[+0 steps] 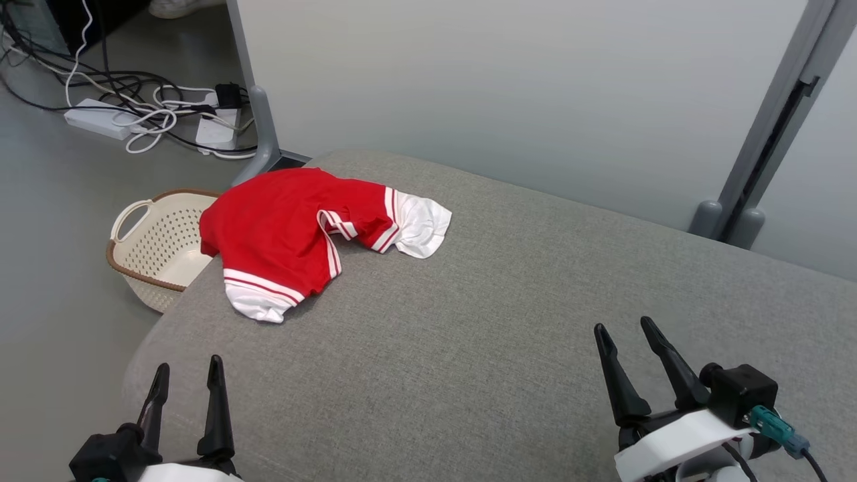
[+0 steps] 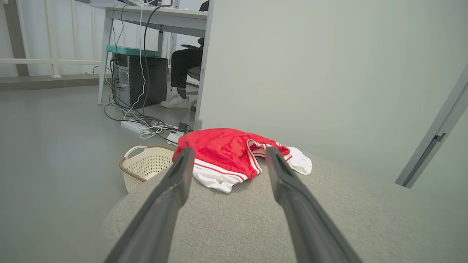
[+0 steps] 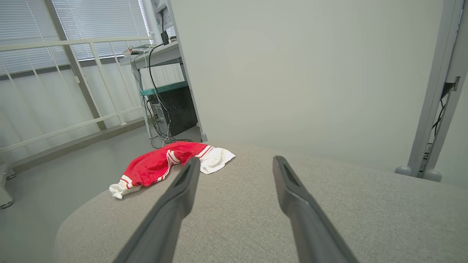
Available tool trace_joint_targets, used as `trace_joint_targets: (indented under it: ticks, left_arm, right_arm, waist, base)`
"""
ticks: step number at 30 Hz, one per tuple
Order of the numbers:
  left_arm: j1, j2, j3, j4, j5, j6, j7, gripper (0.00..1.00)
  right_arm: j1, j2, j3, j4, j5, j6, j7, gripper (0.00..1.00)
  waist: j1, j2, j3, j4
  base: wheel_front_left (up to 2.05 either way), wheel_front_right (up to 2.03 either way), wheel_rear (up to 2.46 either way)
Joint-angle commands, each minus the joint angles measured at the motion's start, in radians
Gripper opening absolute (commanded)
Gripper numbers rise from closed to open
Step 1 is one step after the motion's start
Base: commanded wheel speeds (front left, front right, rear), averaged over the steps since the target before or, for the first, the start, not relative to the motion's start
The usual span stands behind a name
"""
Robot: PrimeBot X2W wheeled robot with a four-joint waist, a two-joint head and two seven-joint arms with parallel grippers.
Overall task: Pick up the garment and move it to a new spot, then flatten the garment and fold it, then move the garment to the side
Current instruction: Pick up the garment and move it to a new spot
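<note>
Garment (image 1: pixel 288 234) is lying crumpled at the cushion's (image 1: pixel 502 321) ten o'clock corner, with the basket (image 1: pixel 150 248) sitting on the floor beside it. Left gripper (image 1: pixel 189 363) and right gripper (image 1: pixel 622 323) are hovering at seven and five o'clock, both gaping wide and holding nothing.

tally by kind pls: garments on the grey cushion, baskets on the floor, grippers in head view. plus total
Garments: 1, the red and white garment
Baskets: 1, the cream basket
Grippers: 2, the left gripper and the right gripper, both open and holding nothing
Total: 4
</note>
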Motion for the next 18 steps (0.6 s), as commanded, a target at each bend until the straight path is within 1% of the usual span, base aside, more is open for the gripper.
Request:
trace_joint_targets:
  ticks: [1,4,6,10,14,18]
  left_arm:
    - [0.006,0.008,0.004,-0.005,-0.007,0.004,0.004,1.0]
    - [0.0,0.017,0.011,-0.018,-0.019,0.005,0.012,1.0]
    - [-0.019,0.023,0.015,-0.032,-0.03,-0.006,0.025,1.0]
    - [-0.079,0.062,0.022,-0.041,-0.049,-0.021,0.097,1.0]
    - [-0.175,0.118,0.033,-0.029,-0.068,-0.037,0.188,1.0]
    - [-0.286,0.175,0.048,0.004,-0.083,-0.046,0.246,1.0]
  right_arm:
    - [-0.009,-0.001,-0.005,0.0,0.006,0.0,-0.005,1.0]
    - [-0.014,0.004,0.002,-0.003,0.006,0.0,-0.005,1.0]
    - [-0.014,0.004,0.001,-0.007,0.007,0.0,-0.005,1.0]
    - [-0.015,-0.001,-0.007,-0.009,-0.001,0.0,-0.005,1.0]
    - [-0.029,-0.01,-0.009,-0.016,-0.007,0.0,-0.005,1.0]
    - [-0.057,-0.025,-0.005,-0.024,-0.01,0.0,-0.005,1.0]
  waist:
    - [0.0,0.0,-0.004,0.01]
    - [0.0,0.0,-0.001,0.001]
    - [0.0,0.0,0.005,-0.008]
    - [0.0,0.0,0.022,-0.031]
    - [0.0,0.0,0.056,-0.064]
    - [0.0,0.0,0.108,-0.111]
  base:
    - [0.0,0.0,0.0]
    - [0.0,0.0,0.0]
    - [0.0,0.0,0.0]
    - [0.0,0.0,0.0]
    - [0.0,0.0,0.0]
    - [0.0,0.0,0.0]
